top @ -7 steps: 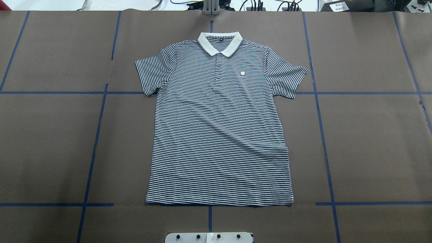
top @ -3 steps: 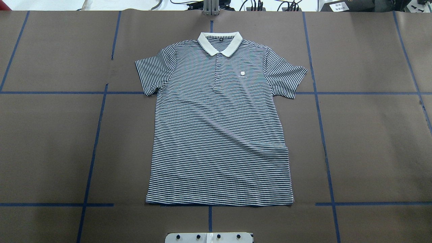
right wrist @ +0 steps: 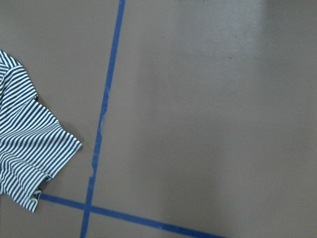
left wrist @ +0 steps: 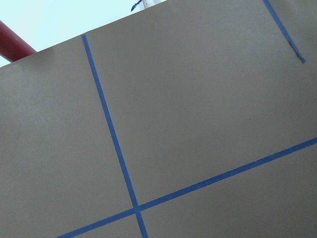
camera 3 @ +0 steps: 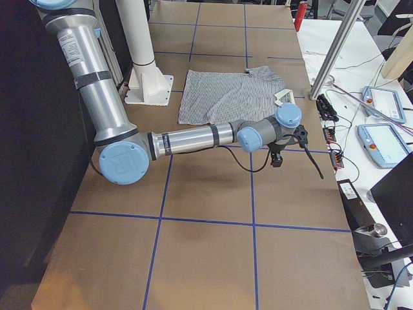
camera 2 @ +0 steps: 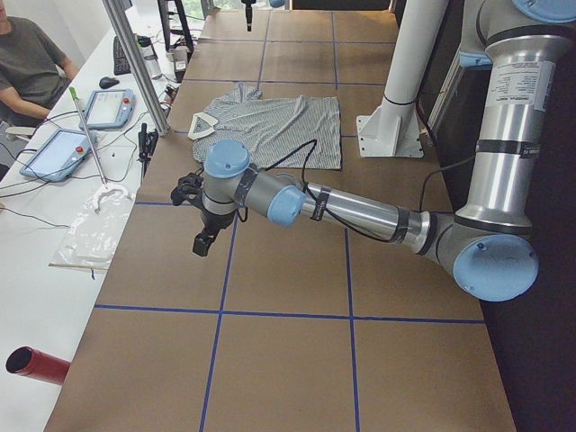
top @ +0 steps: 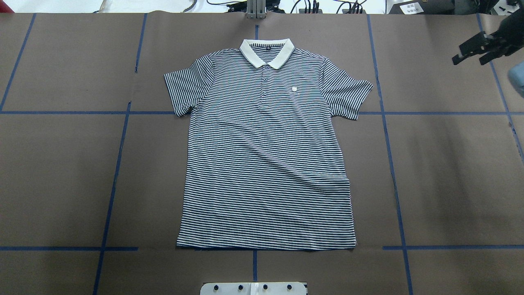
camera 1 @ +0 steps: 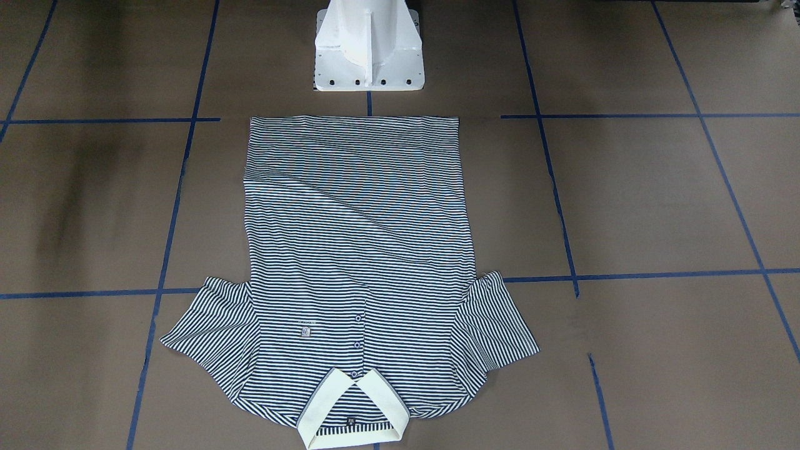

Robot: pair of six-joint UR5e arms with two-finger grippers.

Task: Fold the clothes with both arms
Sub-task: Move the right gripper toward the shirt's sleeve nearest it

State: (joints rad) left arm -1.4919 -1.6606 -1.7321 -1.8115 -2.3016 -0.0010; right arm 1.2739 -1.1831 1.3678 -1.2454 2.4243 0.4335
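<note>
The striped polo shirt (top: pixel 266 164) lies flat and face up in the middle of the table, with both sleeves spread. Its cream collar (top: pixel 267 53) is at the far edge and its hem is near the robot base. The shirt (camera 1: pixel 356 250) shows a long diagonal crease across the body. My right gripper (top: pixel 468 61) hovers open at the far right, well clear of the right sleeve (right wrist: pixel 29 148). My left gripper (camera 2: pixel 202 241) hangs over bare table far to the left of the shirt (camera 2: pixel 279 126). It shows only in the exterior left view, so I cannot tell its state.
The white pedestal base (camera 1: pixel 369 56) stands just behind the hem. Blue tape lines (top: pixel 118 155) grid the brown table cover. Beyond the far edge is a white bench with tablets (camera 2: pixel 90 108), cables and a seated person (camera 2: pixel 27 63). A red tube (camera 2: pixel 36 364) lies at the left end.
My right gripper has come into the overhead view at the top right corner. The shirt has not moved.
</note>
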